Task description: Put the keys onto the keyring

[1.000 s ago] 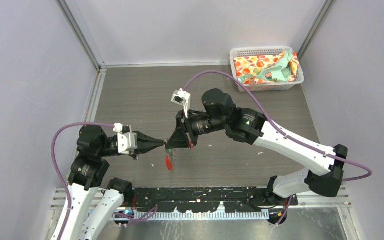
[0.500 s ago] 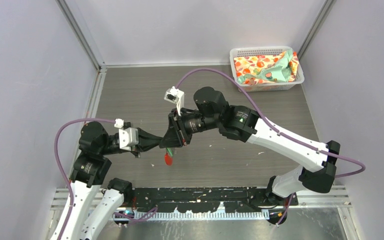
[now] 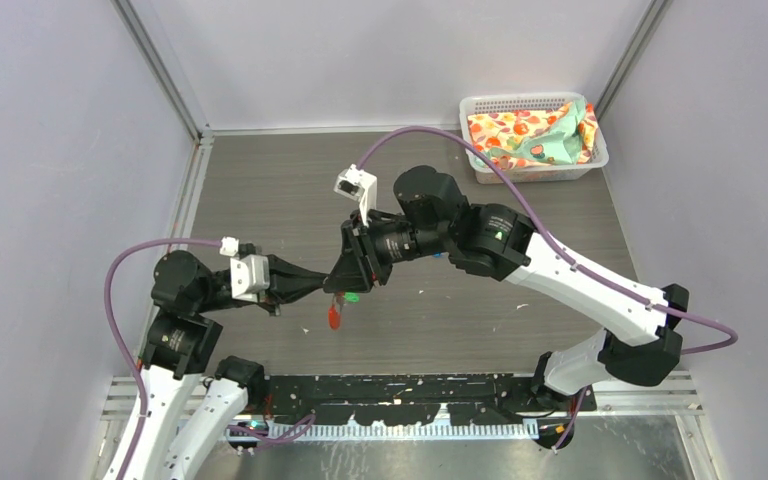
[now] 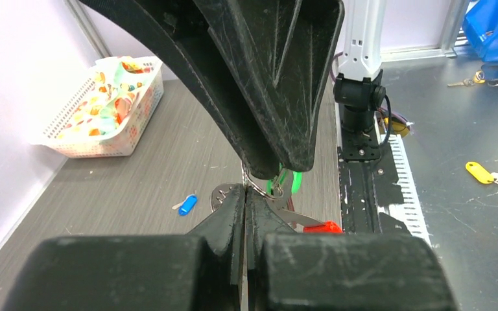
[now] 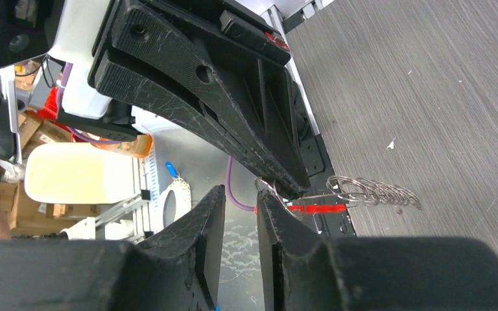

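My left gripper (image 3: pixel 322 286) is shut on the keyring's wire (image 4: pixel 254 189) and holds it above the table; its jaws show pressed together in the left wrist view (image 4: pixel 244 197). The red tag (image 3: pixel 334 318) hangs below and also shows in the wrist views (image 4: pixel 323 227) (image 5: pixel 318 208), with the wire loops (image 5: pixel 376 191) beside it. The green key (image 4: pixel 284 183) (image 3: pixel 350 296) hangs at the ring under the right fingertips; I cannot tell whether it is threaded. My right gripper (image 3: pixel 345 278) (image 5: pixel 237 194) is open with nothing between its jaws. The blue key (image 4: pixel 187 205) lies on the table.
A white basket (image 3: pixel 480 108) (image 4: pixel 144 116) with colourful cloth stands at the far right corner. The black base rail (image 3: pixel 410 390) runs along the near edge. Grey walls close in left, right and back.
Both grippers have risen a little with the keyring between them. The green key now shows more plainly beside the right fingertips.
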You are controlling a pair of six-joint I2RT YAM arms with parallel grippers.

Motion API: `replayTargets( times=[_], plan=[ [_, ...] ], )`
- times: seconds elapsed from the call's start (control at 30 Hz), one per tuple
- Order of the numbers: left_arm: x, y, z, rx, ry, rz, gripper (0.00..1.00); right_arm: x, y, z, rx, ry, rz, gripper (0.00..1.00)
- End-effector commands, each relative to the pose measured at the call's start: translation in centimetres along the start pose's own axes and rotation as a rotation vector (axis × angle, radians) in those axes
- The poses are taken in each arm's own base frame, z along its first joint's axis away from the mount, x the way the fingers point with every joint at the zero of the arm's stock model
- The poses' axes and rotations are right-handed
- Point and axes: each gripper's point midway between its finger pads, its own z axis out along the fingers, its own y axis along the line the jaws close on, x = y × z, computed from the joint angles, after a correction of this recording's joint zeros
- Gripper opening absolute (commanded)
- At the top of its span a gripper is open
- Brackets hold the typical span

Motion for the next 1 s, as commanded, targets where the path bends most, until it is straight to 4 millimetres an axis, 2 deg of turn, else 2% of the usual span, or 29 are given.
replayTargets(
  times=[0.0,0.27,0.4,0.57,0.77,0.97],
  plan=[
    [-2.0,-0.1,0.1,0.009,-0.059,0.051,0.0,-1.5,1.9,-2.8,-0.006,-0.049,-0.046,0.32],
    [-3.3,0.0,0.2,0.002,-0.094,0.03,0.0,-2.1,3.5,-4.1,-0.046,-0.059,-0.06,0.35],
    [-4.3,0.1,0.3,0.002,-0.119,0.014,0.0,-3.6,4.4,-6.6,-0.027,-0.096,-0.123,0.36],
    [-5.8,0.2,0.4,0.001,-0.15,-0.005,0.0,-4.5,3.5,-8.9,0.031,-0.127,-0.166,0.39],
    [-8.1,0.4,0.3,-0.018,-0.207,-0.022,0.0,-4.4,1.8,-9.4,0.089,-0.109,-0.258,0.39],
    [-10.1,0.5,0.2,-0.03,-0.25,-0.038,0.0,-5.3,2.6,-8.3,0.03,-0.094,-0.327,0.37]
  ],
)
